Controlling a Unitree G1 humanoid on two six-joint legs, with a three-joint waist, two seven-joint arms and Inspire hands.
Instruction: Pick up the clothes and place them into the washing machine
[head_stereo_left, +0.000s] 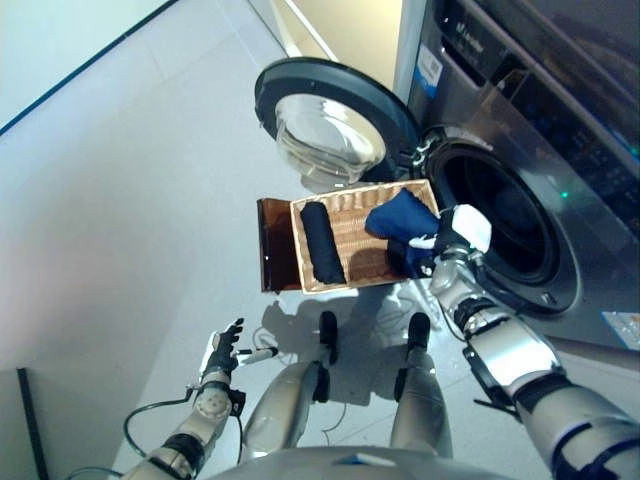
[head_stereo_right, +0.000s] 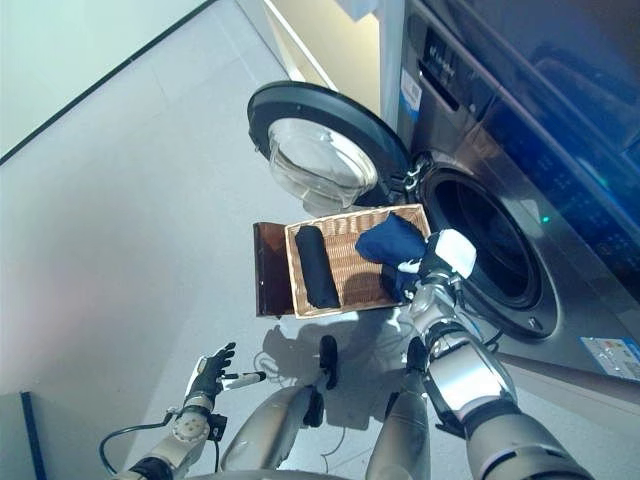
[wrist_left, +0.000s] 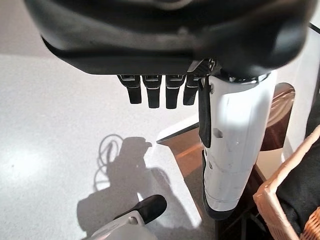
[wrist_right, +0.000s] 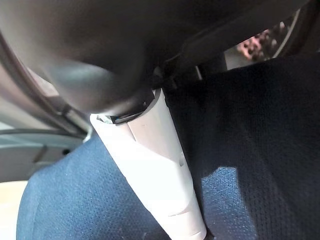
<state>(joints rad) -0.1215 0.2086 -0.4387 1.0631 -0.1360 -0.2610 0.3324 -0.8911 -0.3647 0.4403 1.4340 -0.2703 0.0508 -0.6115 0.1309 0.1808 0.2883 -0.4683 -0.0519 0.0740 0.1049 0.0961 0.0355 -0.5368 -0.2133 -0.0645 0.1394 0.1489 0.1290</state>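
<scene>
Right hand at right end of wicker basket, thumb and fingers pinching blue garment; cloth lifted above basket rim, bunched against hand. Wrist view: blue fabric pressed on both sides of white thumb, fingers themselves mostly hidden, so grip looks closed but not fully confirmed. Second dark rolled garment lying in basket's left part. Basket on brown stand just before washing machine, door swung open. Left hand low over floor, fingers straight, empty.
</scene>
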